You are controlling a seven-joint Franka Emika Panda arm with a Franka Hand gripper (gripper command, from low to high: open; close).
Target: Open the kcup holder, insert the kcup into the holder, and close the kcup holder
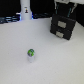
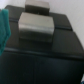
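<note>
Exterior view: the black boxy kcup holder with two stacked drawer fronts stood at two o'clock on the white surface, both fronts apparently shut. The small translucent kcup with a green round top sat at seven o'clock, well apart from it. My hand hovered above the holder; whether its fingers were wide or narrow I could not tell. I judged that opening, inserting and closing all remained. Count: one holder, one kcup, one white bottle-like object at eleven o'clock.
</note>
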